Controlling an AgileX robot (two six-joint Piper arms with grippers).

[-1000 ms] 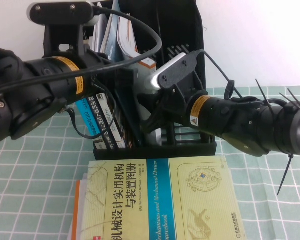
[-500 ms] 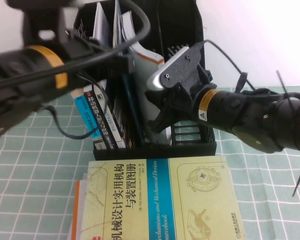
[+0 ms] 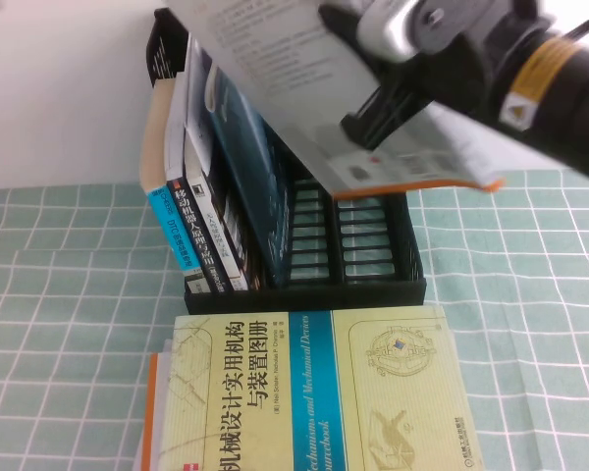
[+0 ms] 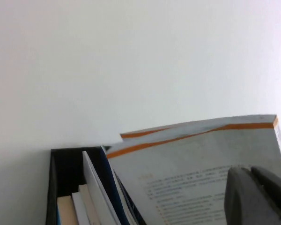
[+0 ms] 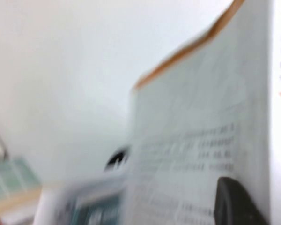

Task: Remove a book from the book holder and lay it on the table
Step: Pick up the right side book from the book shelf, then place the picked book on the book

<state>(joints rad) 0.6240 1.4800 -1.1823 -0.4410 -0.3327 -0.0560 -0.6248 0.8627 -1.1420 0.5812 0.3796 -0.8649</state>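
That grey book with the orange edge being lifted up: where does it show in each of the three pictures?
High view: the book hangs tilted at the top, above the book holder, pinched by the right gripper.
Left wrist view: the book is in the lower right.
Right wrist view: the book fills the right half.
Shared landmark: its orange border.

pale yellow book – "Mechanisms and Mechanical Devices Sourcebook", Chinese title beside its blue band

Matt paper book, black plastic book holder, checked cloth table.
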